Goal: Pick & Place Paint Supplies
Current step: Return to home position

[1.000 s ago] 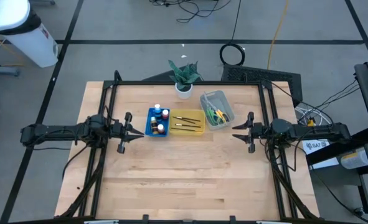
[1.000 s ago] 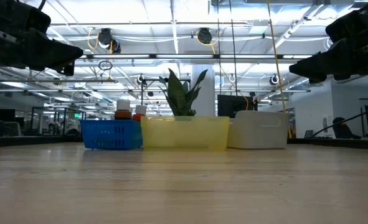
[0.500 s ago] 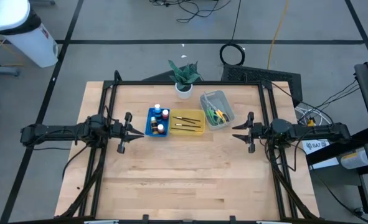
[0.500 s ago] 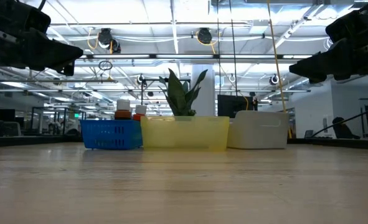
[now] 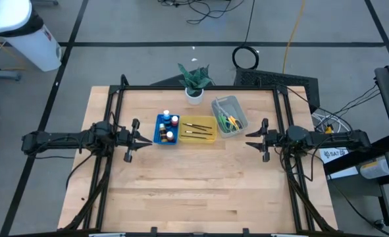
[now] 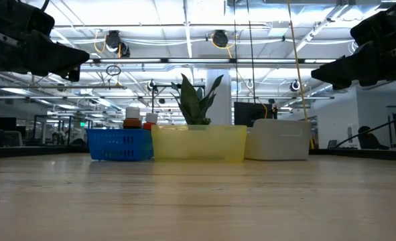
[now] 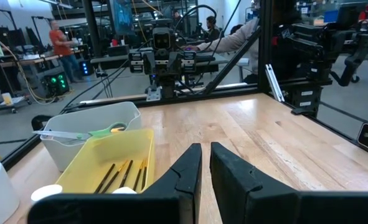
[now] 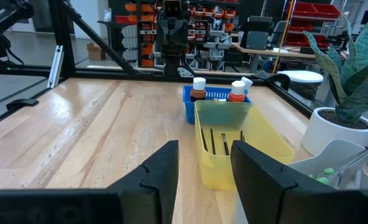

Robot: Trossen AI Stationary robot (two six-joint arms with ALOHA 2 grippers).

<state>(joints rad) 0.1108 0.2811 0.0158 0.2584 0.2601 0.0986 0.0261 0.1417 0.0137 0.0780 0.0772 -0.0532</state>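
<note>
Several small paint bottles (image 5: 167,128) stand in a blue tray (image 5: 158,137). Thin dark brushes (image 5: 198,129) lie on the floor of a yellow tray (image 5: 212,137) beside it. Scissors (image 5: 230,121) with green and yellow handles lie in a clear tray (image 5: 236,104). My left gripper (image 5: 148,139) hovers level just left of the blue tray, shut and holding nothing; the left wrist view shows its fingers (image 7: 205,149) almost together. My right gripper (image 5: 248,141) hovers level to the right of the trays, open and holding nothing (image 8: 204,146).
A small potted plant (image 5: 194,82) stands at the far edge behind the trays. A black frame (image 5: 201,87) runs around the table. The bare wooden tabletop (image 5: 194,184) stretches from the trays to the near edge.
</note>
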